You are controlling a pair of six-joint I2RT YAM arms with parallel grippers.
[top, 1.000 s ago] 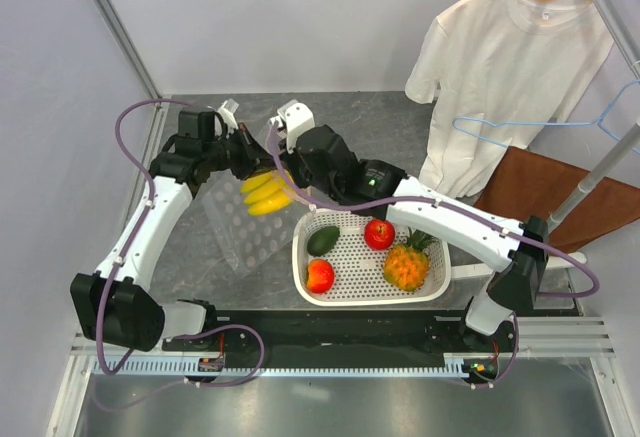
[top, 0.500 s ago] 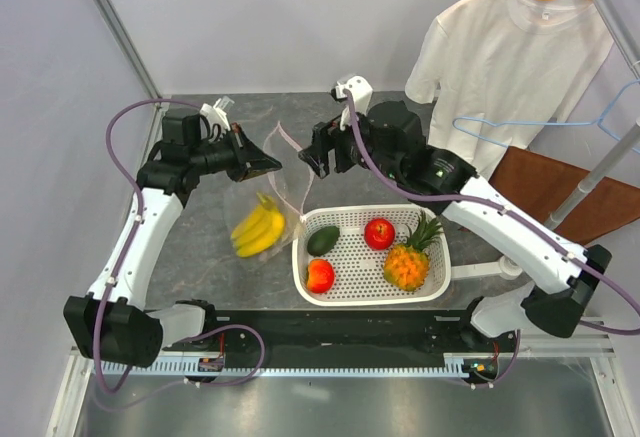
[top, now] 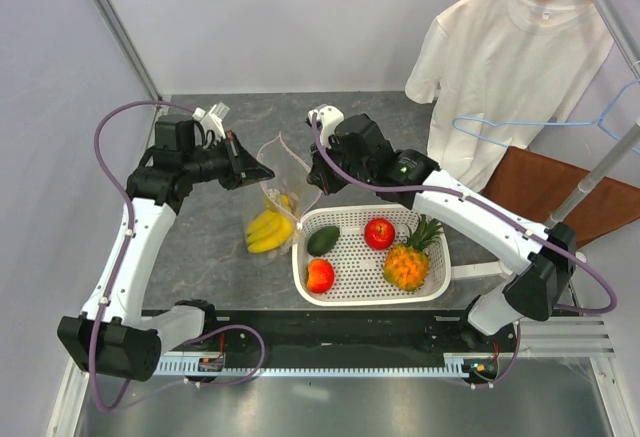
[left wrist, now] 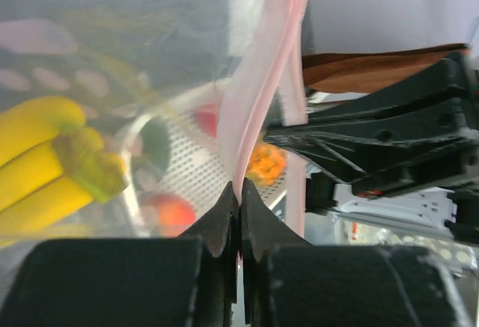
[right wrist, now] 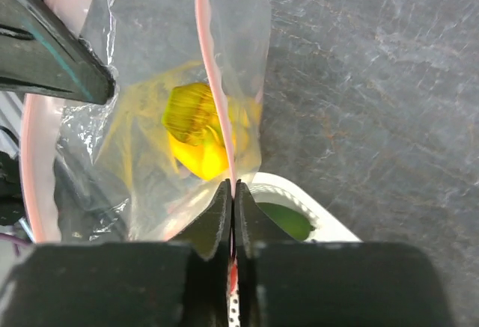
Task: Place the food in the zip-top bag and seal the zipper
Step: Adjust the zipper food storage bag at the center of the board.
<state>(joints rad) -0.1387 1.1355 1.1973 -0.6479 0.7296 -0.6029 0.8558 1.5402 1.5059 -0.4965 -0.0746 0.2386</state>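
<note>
top: banana bunch (top: pixel 268 229) sits in the zip-top bag (top: pixel 280 192) at 9 o'clock of the basket (top: pixel 372 300); avocado (top: pixel 322 241), apple (top: pixel 379 233), pineapple (top: pixel 408 262), red-orange fruit (top: pixel 320 276) unbagged. left wrist: left gripper (left wrist: pixel 239 196) pinches the pink zipper (left wrist: pixel 256 95), mouth open. right wrist: right gripper (right wrist: pixel 232 192) pinches the zipper's opposite lip, so four fruits plus sealing are left.

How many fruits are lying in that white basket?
4: avocado back left, apple back middle, red-orange fruit front left, pineapple right. None seem hidden.

Clear bag (top: pixel 280 172), pink zipper (left wrist: pixel 258 80) open, bananas (top: pixel 268 229) inside; apple (top: pixel 379 233), pineapple (top: pixel 405 267), avocado (top: pixel 322 241) in basket (top: pixel 370 299).
</note>
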